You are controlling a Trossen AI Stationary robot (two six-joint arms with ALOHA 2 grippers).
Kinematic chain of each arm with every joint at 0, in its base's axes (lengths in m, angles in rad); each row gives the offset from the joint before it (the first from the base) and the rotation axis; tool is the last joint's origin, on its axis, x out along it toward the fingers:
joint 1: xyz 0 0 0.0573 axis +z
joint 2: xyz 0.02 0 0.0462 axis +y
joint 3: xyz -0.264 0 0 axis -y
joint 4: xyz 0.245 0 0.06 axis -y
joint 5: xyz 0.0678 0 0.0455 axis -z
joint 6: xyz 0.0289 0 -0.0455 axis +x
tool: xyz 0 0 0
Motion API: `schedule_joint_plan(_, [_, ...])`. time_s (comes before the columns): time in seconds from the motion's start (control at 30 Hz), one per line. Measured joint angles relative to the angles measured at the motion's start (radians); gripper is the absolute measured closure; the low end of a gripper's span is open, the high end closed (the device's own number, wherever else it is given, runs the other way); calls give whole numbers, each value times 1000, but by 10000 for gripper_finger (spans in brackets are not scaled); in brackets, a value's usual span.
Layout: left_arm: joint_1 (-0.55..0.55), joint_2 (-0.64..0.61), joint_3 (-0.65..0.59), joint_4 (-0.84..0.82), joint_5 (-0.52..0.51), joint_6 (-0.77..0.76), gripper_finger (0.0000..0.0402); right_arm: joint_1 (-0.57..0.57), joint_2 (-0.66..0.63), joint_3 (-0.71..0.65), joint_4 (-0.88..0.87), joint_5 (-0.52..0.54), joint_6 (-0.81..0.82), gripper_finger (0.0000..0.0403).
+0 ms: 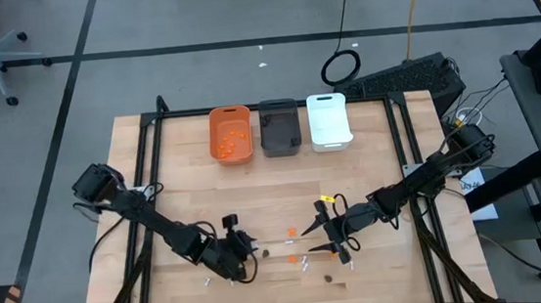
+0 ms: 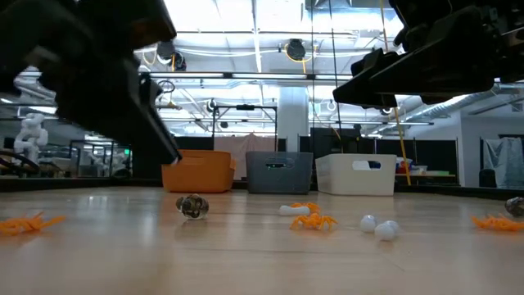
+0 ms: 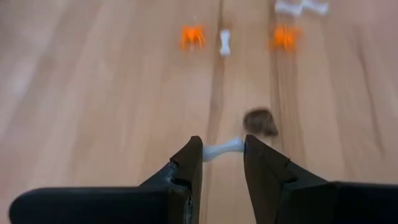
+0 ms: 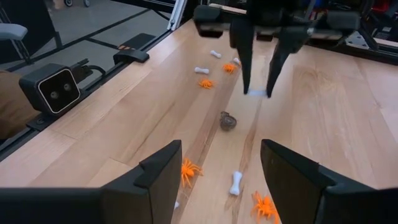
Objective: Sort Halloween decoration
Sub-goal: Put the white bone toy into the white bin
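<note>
Left tool (image 3: 222, 163) sits low over the wooden surface (image 3: 93, 93), fingers clamped on either side of a small white stick (image 3: 222, 149). Just beyond lies a dark lump (image 3: 260, 122), and farther on two orange pieces (image 3: 193, 36) and another white stick (image 3: 225, 42). Right tool (image 4: 219, 180) hovers opposite, released and holding nothing.

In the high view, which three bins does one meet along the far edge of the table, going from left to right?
Orange bin → dark grey bin → white bin.
</note>
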Motion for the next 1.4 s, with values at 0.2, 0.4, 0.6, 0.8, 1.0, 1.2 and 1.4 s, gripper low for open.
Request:
schedule_joint_plan(0.2, [0, -58, 0, 5, -42, 0, 310, 0, 3, 0, 2, 0, -29, 200])
schedule_joint_plan(0.4, [0, -70, 0, 55, -53, 6, 310, 0, 4, 1, 12, -2, -39, 200])
schedule_joint_plan(0.6, [5, -70, 0, 146, -56, 54, 310, 0, 54, 1, 122, -1, -173, 200])
schedule_joint_plan(0.8, [21, -70, 2, 283, -57, 110, 310, 5, 146, 34, 285, 6, -452, 200])
schedule_joint_plan(1.0, [36, -72, 2, 422, -57, 134, 310, 27, 228, 160, 270, 120, -657, 200])
schedule_joint_plan(1.2, [36, -72, 2, 453, -51, 130, 310, 61, 252, 221, 274, 250, -774, 200])
schedule_joint_plan(1.4, [35, -72, 2, 470, -49, 105, 310, 72, 251, 245, 298, 287, -878, 200])
